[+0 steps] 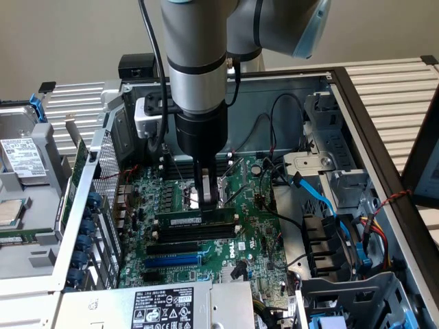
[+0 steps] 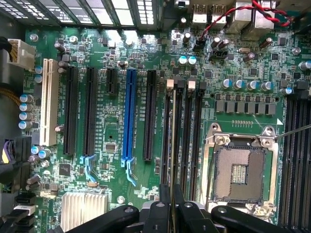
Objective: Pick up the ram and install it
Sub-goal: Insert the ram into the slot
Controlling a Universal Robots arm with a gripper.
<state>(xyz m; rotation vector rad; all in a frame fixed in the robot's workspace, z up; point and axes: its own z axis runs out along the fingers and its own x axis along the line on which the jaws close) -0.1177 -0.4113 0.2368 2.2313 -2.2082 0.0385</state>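
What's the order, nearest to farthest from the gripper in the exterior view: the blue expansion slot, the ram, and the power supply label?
1. The ram, right at the gripper, held in its jaws.
2. The blue expansion slot, further down the board, toward the exterior view's left.
3. The power supply label, at the picture's bottom edge.

Arm (image 1: 197,48): silver-grey round tube segs, black ring band at the seam, pale-blue cap (image 1: 312,27) on upper joint. Black cable (image 1: 152,41) runs alongside. White block (image 1: 145,120) w/ black bracket (image 1: 154,104) at the wrist. Hand (image 1: 206,197): black cylinder body, narrows to dark tips. Wrist view: glossy black link bars (image 2: 114,217), round pivots, slim black fingers (image 2: 164,206).
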